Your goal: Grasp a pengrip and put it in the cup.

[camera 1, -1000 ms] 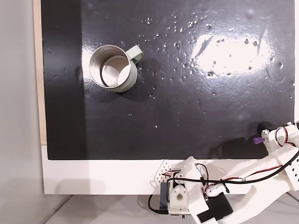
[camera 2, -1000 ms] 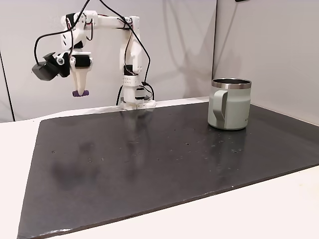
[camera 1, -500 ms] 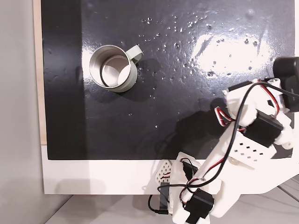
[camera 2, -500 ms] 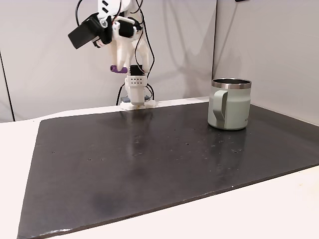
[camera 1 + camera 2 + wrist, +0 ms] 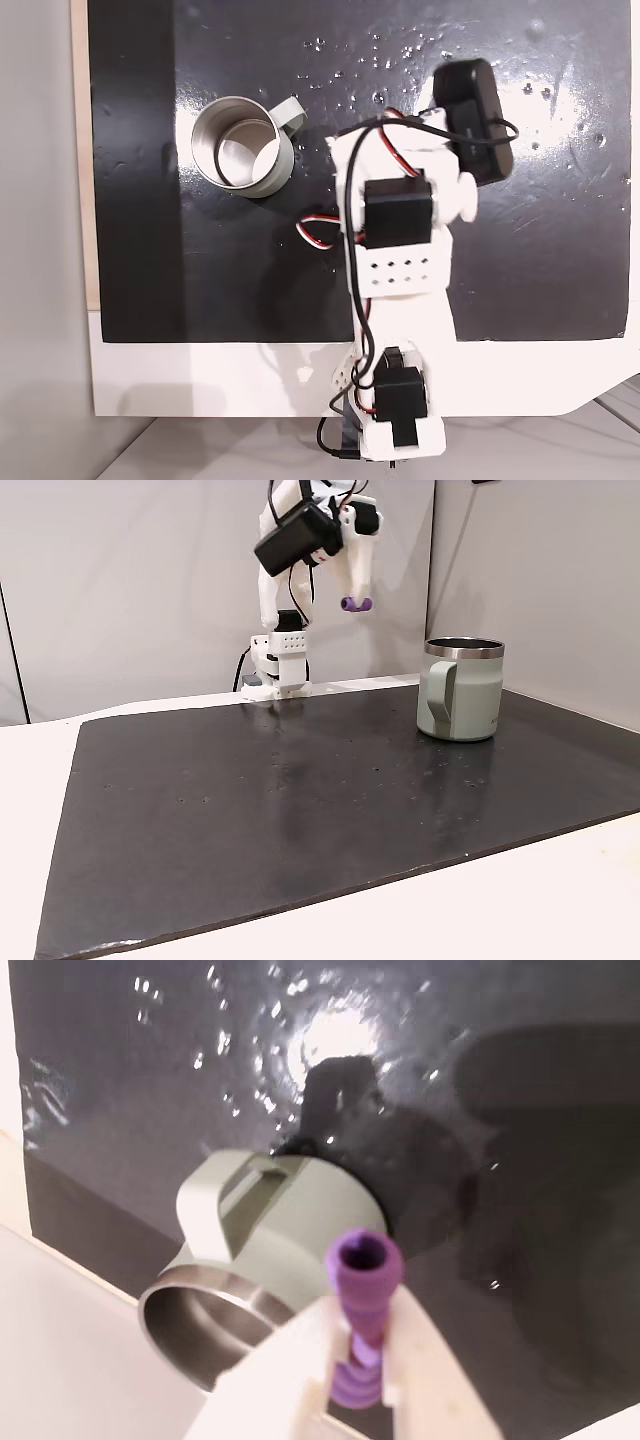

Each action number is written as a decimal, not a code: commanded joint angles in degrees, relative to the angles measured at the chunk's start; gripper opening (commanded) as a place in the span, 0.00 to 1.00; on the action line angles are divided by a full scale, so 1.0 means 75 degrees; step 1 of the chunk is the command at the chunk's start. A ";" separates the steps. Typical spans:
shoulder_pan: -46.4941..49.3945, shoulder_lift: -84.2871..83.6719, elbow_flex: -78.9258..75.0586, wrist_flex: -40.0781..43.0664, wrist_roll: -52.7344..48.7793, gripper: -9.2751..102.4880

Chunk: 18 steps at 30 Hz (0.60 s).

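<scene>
Pengrip (image 5: 362,1305) clamped in hand (image 5: 354,602), airborne, short of cup (image 5: 460,689) rim

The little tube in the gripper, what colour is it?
Purple; the pengrip shows best in the wrist view.

In a fixed view from the side, open air lies between the raised pincer (image 5: 356,604) and the cup (image 5: 461,690) to its right, whose open mouth faces up, the black table (image 5: 250,810) bare around it.
</scene>
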 commanded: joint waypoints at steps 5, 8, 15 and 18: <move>-0.1242 -0.1207 -0.2238 0.0246 0.1359 0.08; -0.1523 -0.1969 -0.3363 0.0445 0.1770 0.08; -0.2273 -0.3246 -0.5039 0.0598 0.2180 0.08; -0.2566 -0.3445 -0.5133 0.0363 0.2250 0.08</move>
